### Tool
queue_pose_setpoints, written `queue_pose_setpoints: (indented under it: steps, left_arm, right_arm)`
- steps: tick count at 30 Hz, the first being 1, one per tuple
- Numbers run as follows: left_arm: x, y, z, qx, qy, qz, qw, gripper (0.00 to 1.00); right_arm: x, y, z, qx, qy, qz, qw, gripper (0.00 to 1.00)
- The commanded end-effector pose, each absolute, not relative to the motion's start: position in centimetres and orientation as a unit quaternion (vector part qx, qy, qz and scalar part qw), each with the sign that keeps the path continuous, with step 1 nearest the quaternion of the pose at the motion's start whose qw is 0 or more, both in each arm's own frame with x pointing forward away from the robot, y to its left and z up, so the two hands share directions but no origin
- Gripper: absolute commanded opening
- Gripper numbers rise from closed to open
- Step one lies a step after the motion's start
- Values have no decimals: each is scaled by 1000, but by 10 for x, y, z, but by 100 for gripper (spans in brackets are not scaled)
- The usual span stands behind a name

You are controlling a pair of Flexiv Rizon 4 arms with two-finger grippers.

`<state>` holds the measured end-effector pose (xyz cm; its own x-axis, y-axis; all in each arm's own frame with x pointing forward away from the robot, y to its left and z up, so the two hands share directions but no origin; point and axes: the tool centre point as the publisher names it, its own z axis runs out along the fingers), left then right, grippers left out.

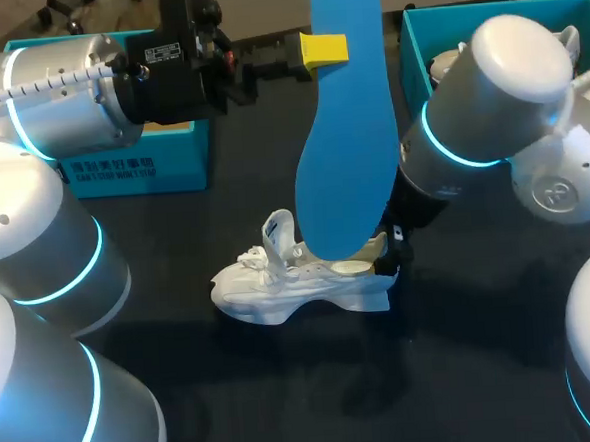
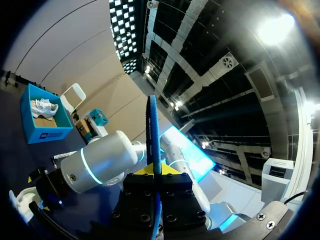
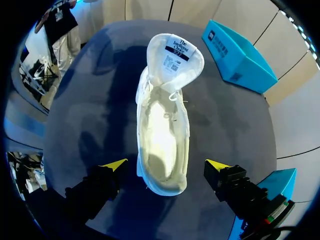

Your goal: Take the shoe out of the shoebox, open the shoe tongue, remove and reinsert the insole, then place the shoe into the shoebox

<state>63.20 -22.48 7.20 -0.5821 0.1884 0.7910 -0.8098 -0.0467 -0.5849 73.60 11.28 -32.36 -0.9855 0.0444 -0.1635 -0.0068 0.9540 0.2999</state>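
The left gripper (image 1: 323,49) is up high over the table (image 1: 236,405), its yellow-tipped fingers clamped flat on the upper part of a blue insole (image 1: 339,128). The insole hangs down long and nearly upright. From the left wrist view it shows edge-on (image 2: 154,145), pinched from both sides at the gripper (image 2: 156,172).

Under it, the white shoe (image 1: 299,281) lies on the dark table near the middle, sole down, well apart from either box. Its tongue (image 1: 279,230) is pulled up and forward, so the inside lies open. The insole's lower end comes down in front of the shoe's opening; whether it touches the shoe I cannot tell from here.

The right gripper (image 1: 388,260) is low at the heel end. In its own view the fingers stand wide apart (image 3: 166,165), one on each side of the heel of the shoe (image 3: 165,130), with a gap on both sides and nothing gripped. The raised tongue (image 3: 175,52) stands at the far end.

A teal box (image 1: 141,160) sits at the back left. Another teal box at the back right (image 1: 503,18) has a second white shoe (image 2: 44,107) lying in it.
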Motion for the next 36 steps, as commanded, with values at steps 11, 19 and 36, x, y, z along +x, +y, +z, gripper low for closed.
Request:
queue_pose_setpoints:
  steps: [11,19,36]
  left_arm:
    - [631,-225,71,268,-582,672,371,0]
    - [631,-225,71,268,-582,672,371,0]
    - [631,-225,71,268,-582,672,371,0]
  right_arm:
    - [739,124,-321,2,994,87,65,100]
    - [741,126,-326,13,995,82,64,100]
    - [740,126,-326,19,994,86,63,100]
